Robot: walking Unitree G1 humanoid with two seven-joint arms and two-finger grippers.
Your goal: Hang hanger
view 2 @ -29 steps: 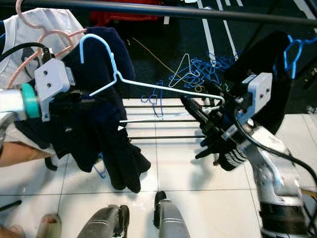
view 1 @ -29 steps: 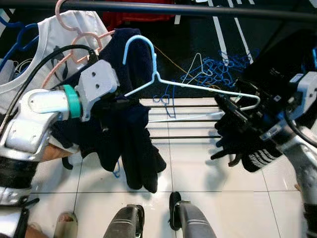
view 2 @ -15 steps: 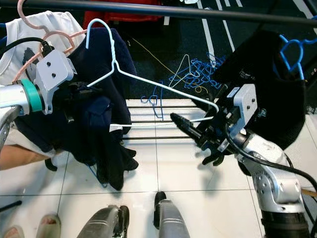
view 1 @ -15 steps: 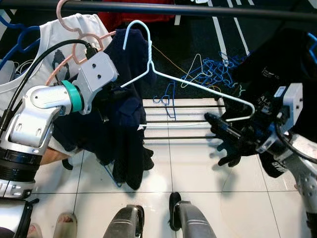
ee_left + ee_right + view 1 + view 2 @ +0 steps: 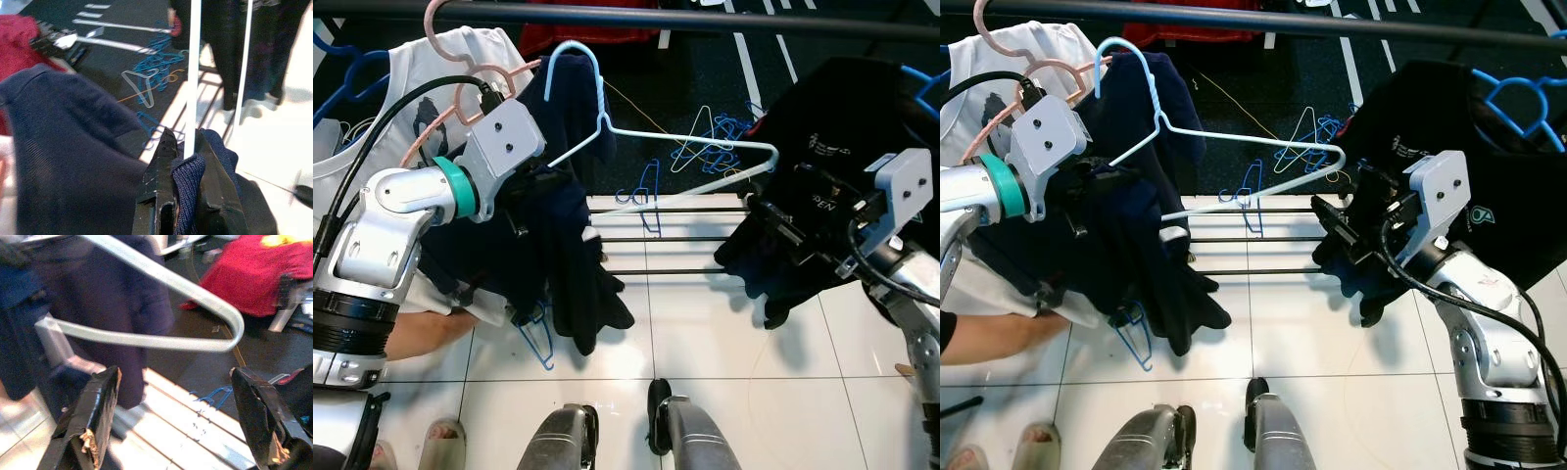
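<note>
The left gripper [image 5: 183, 161] was clamped shut on the pale blue wire hanger [image 5: 607, 127] and a fold of dark navy garment [image 5: 563, 274], with the hook raised just under the black clothes rail [image 5: 705, 18], not yet over it. The right gripper [image 5: 171, 416] was wide open, holding nothing, just beside the hanger's far end. Hooking on was still to do.
</note>
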